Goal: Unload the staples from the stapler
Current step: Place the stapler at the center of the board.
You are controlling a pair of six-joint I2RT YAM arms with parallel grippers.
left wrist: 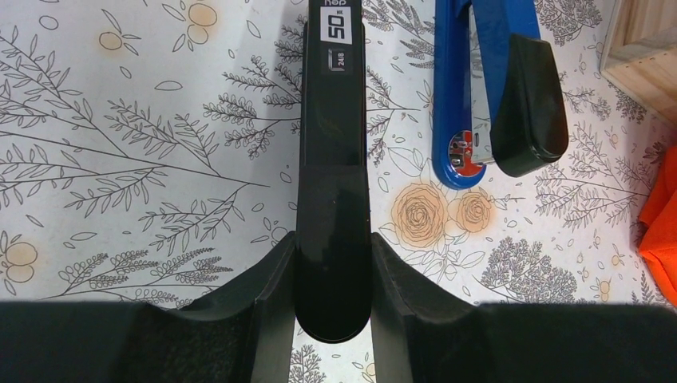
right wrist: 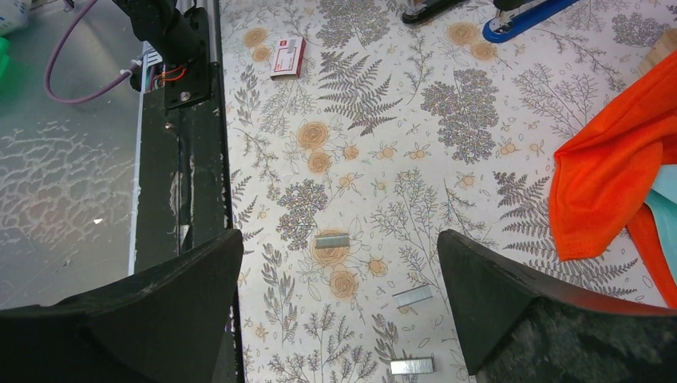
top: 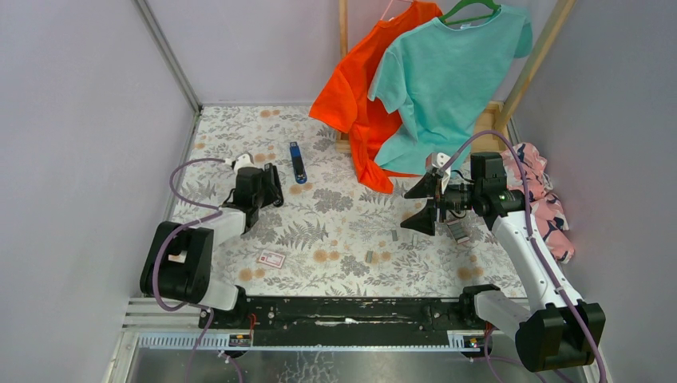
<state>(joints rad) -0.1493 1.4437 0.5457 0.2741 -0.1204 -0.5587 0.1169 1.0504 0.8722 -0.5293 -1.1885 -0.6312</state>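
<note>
The left end effector (top: 267,187) was clenched on the stapler (left wrist: 331,159), with one finger (left wrist: 267,279) against each long side of the black body. The stapler was on the left side of the counter (top: 335,231), well in from its left edge. Whether it rested on the surface or was raised could not be told. A blue-and-black bar (left wrist: 479,96) lay just beside the stapler, toward the far edge, and the two did not touch.

The right end effector (top: 419,206) was released. Its jaws stood wide apart above the right half of the counter and grasped nothing.

Three staples (right wrist: 332,240) lay loose on the counter below the right end effector. They were separate from one another and well apart from the stapler.

A red-and-white card (top: 271,258) lay near the near edge, on the left side.
</note>
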